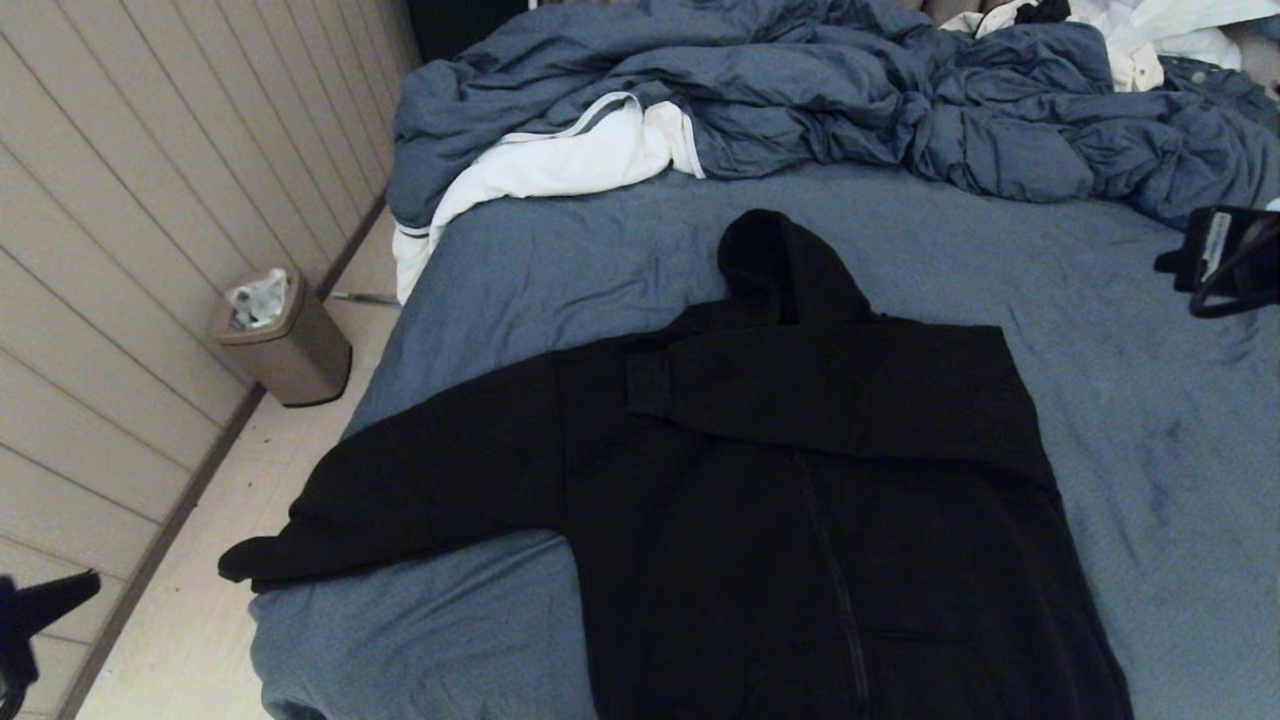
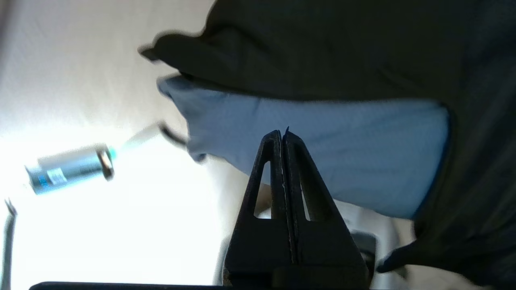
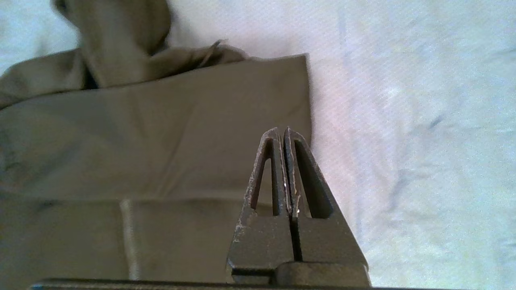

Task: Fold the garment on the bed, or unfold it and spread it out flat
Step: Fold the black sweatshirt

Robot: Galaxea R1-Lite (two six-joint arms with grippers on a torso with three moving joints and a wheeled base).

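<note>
Lying front-up at lower centre on the bed (image 1: 1150,420), the hoodie (image 1: 800,500) has one sleeve folded across its chest and one still outstretched, so folding looks barely begun, with left gripper (image 2: 283,135) and right gripper (image 3: 282,133) both closed, empty.

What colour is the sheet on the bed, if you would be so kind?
Plain blue-grey; the sheet shows best in the head view.

Place: home bedroom | Evidence: bed (image 1: 1100,400), rumpled duvet (image 1: 850,90), small waste bin (image 1: 285,345), panelled wall (image 1: 120,250)
</note>
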